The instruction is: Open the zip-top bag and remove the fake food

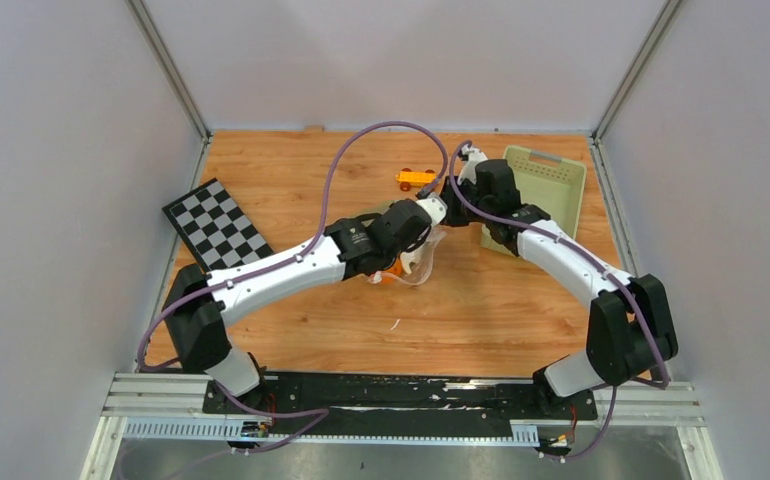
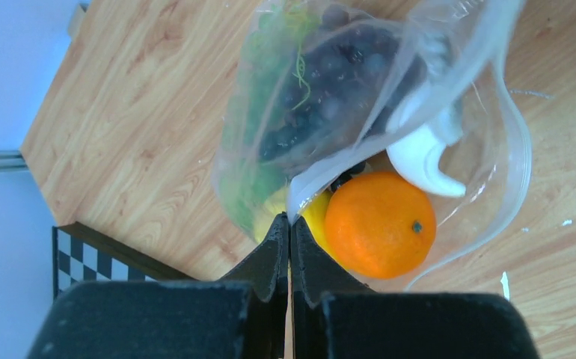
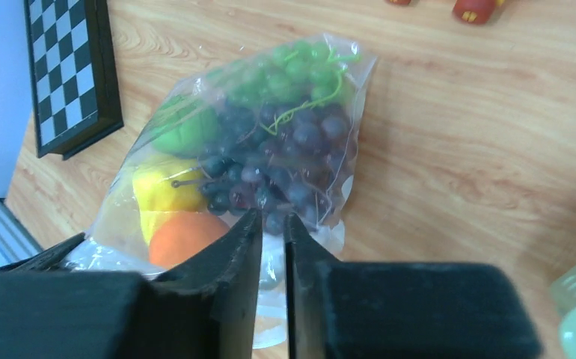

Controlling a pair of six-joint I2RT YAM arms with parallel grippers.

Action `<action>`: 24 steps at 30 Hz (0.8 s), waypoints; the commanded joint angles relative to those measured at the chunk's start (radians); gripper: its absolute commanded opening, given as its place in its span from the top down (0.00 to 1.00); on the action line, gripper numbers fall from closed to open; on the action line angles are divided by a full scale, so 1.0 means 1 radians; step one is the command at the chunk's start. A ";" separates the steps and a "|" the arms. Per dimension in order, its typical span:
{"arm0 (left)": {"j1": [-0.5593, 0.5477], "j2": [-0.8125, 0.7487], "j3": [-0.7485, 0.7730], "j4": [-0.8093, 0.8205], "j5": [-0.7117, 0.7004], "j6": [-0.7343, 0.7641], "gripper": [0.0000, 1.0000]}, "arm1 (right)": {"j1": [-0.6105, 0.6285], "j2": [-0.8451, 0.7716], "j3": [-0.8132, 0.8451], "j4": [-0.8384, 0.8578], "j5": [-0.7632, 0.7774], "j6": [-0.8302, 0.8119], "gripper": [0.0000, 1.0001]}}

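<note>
The clear zip-top bag (image 1: 416, 262) sits at mid-table, its mouth gaping in the left wrist view (image 2: 494, 112). Inside it are an orange ball (image 2: 378, 223), a white mushroom (image 2: 420, 155), dark purple grapes (image 2: 330, 90), a yellow lemon (image 2: 316, 217) and green pieces (image 2: 247, 176). My left gripper (image 2: 290, 221) is shut on the bag's rim beside the orange ball. My right gripper (image 3: 272, 221) is at the right edge of the bag (image 3: 270, 142). Its jaws stand a narrow gap apart with bag plastic in the gap. In the top view the right gripper (image 1: 449, 203) is just right of the left gripper (image 1: 408, 255).
An orange-yellow toy car (image 1: 416, 178) lies behind the grippers. A pale green basket (image 1: 551, 185) stands at the back right. A checkerboard (image 1: 216, 222) lies at the left. Grey walls enclose the wooden table (image 1: 291, 170).
</note>
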State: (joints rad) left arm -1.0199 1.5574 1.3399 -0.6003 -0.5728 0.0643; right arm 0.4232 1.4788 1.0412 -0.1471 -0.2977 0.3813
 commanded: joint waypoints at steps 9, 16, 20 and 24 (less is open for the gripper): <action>0.075 0.094 0.074 -0.052 0.196 -0.136 1.00 | -0.005 -0.247 -0.087 -0.132 0.175 -0.110 0.45; 0.087 0.061 0.001 0.019 0.276 -0.170 1.00 | 0.083 -0.464 -0.299 -0.074 0.103 0.010 0.42; 0.087 0.042 -0.048 0.066 0.335 -0.189 1.00 | 0.176 -0.513 -0.385 0.009 0.144 0.129 0.44; 0.087 0.043 -0.049 0.072 0.372 -0.201 1.00 | 0.255 -0.485 -0.445 0.111 0.201 0.214 0.50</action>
State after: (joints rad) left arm -0.9333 1.6478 1.2846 -0.5865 -0.2626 -0.1017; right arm 0.6205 0.9802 0.6373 -0.1898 -0.1574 0.4622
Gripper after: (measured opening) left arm 0.008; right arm 0.524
